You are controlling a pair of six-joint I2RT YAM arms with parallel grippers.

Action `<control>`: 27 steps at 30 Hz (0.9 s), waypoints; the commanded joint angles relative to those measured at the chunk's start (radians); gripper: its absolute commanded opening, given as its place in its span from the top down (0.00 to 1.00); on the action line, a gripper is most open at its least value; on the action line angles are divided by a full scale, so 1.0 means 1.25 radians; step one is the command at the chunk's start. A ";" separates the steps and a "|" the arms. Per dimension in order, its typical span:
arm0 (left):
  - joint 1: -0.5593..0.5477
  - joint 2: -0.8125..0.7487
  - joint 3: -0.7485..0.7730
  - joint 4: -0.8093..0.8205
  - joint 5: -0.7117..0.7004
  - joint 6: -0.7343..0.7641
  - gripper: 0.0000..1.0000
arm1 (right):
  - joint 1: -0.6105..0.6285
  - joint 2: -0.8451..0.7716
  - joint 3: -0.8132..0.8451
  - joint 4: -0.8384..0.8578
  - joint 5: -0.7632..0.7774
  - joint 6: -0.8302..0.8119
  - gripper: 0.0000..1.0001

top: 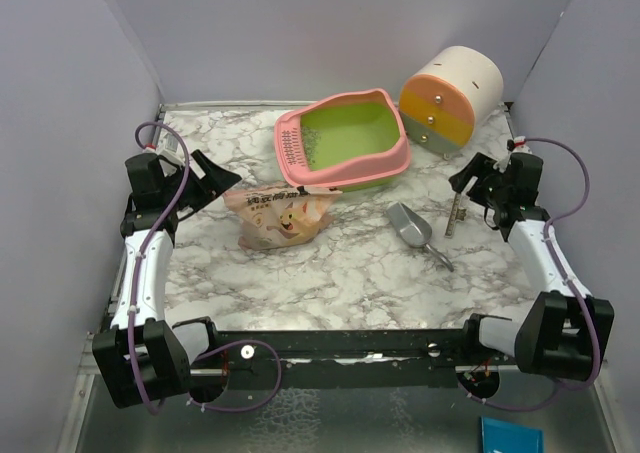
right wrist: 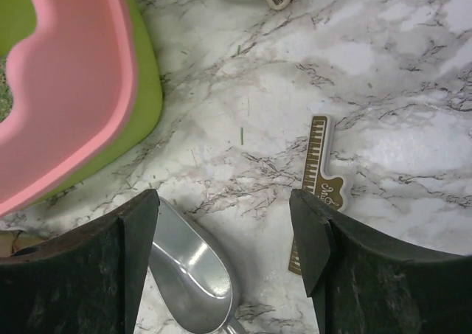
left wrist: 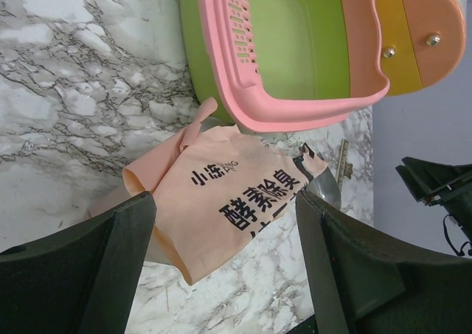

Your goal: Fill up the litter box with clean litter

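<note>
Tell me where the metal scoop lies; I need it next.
In the top view the metal scoop lies right of centre, between the tan pouch and the right claw.

Plain pale lilac-grey walls (top: pixel 300 23) close in the bench (top: pixel 330 273) at the back and along both sides of the frame. The bench top is white with grey marble veins, softly and evenly lit. A black rail (top: pixel 350 348) crosses its near edge. Below it lies a dimpled grey metal sheet (top: pixel 330 423).
</note>
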 commanded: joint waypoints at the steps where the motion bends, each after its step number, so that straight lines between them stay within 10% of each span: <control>1: 0.001 -0.012 -0.008 0.003 -0.017 -0.002 0.20 | -0.005 -0.059 0.034 -0.053 -0.047 -0.033 0.28; 11: 0.001 0.044 -0.043 0.099 0.006 -0.036 0.22 | -0.002 -0.080 0.077 -0.007 -0.413 -0.038 0.54; 27: -0.006 0.110 -0.104 0.488 0.206 -0.155 0.48 | 0.227 0.110 0.251 -0.097 -0.646 -0.177 0.55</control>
